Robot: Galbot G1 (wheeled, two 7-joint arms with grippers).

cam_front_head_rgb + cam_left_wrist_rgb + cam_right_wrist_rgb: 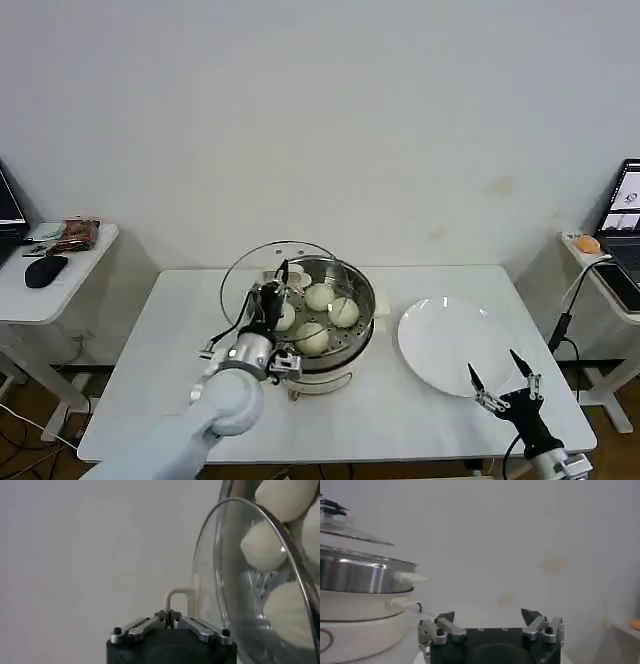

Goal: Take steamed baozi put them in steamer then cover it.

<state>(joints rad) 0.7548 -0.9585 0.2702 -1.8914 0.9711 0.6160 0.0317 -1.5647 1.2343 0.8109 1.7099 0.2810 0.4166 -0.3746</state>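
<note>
Head view shows the round shiny stainless-steel steamer [352,322] sitting on its white pot base in the middle of the white counter [150,380], with four cream-white smooth steamed baozi [319,297] already inside it. The left pincer [281,276] is at the steamer's left rim, closed tight on the whitish bar handle of the round clear glass cover [250,262], which hangs tilted, overlapping the steamer's left half and jutting out beyond it. From the left wrist view the fingers look pinched fully together around that handle [176,599], though the angle is awkward.

The right pincer [503,385] waits with its fingers spread wide and empty, well to the right of the steamer, just past the flat white round plate [450,345].

Loading seems finished; covering is in hand. Next, the cover needs levelling and centring over the rim before lowering.
</note>
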